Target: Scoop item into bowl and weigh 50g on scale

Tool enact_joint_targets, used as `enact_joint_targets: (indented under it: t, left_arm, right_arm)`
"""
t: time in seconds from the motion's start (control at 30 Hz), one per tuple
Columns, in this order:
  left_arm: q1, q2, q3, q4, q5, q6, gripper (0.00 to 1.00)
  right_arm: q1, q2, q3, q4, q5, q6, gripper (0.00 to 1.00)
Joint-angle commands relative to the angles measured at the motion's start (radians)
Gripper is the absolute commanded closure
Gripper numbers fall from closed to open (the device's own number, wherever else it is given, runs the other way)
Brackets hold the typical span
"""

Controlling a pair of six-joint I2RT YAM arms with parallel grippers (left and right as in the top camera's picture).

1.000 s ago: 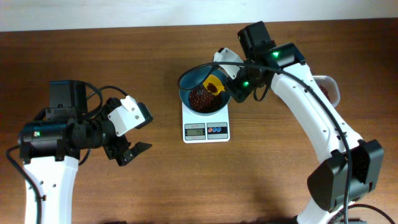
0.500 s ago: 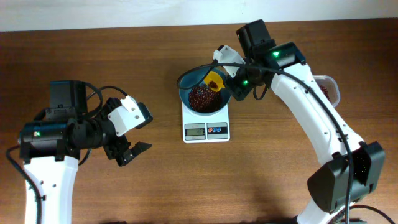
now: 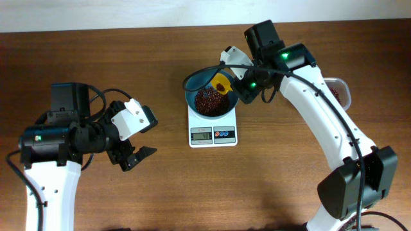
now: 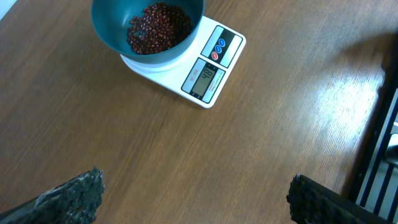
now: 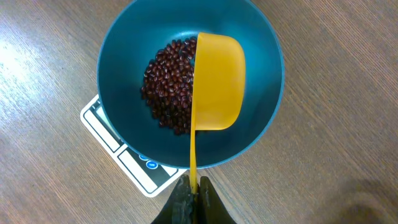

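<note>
The teal bowl (image 3: 192, 90) stands on the white scale (image 3: 213, 135) at the table's middle. A heap of dark red-brown beans (image 3: 209, 101) lies in it. My right gripper (image 3: 241, 85) is shut on the thin handle of a yellow scoop (image 3: 222, 83), which hangs over the bowl's far right side. In the right wrist view the scoop (image 5: 217, 81) is rolled on its side above the beans (image 5: 166, 87), with no beans on its yellow face, and my gripper (image 5: 194, 190) pinches the handle just outside the bowl (image 5: 121, 59). My left gripper (image 3: 136, 157) stands open over bare table at the left, its fingers (image 4: 74, 196) wide apart.
A clear plastic tub (image 3: 338, 92) holding more beans sits at the right, partly hidden by my right arm. The scale's display and buttons (image 4: 208, 68) face the front. Bare wooden table lies between my left gripper and the scale.
The scoop has hardly moved over the bowl. The left arm has not moved.
</note>
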Motion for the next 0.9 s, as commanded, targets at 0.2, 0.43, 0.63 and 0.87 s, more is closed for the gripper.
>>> enact_joint_targets:
  t: [0.2,0.43,0.63,0.87]
  left_arm:
    - [0.004,-0.003,0.013,-0.002,0.022,-0.013,0.01]
    - [0.004,-0.003,0.013,-0.002,0.022,-0.013,0.01]
    - [0.004,-0.003,0.013,-0.002,0.022,-0.013,0.01]
    - [0.004,-0.003,0.013,-0.002,0.022,-0.013,0.01]
  right_arm:
    - [0.006,-0.034,0.028,0.000,0.003,0.010,0.96]
    - [0.002,-0.034,0.014,0.007,-0.028,0.014,0.96]
    - [0.005,-0.047,0.024,0.011,0.010,0.013,0.96]
    - [-0.010,-0.047,0.027,0.011,0.006,0.014,0.96]
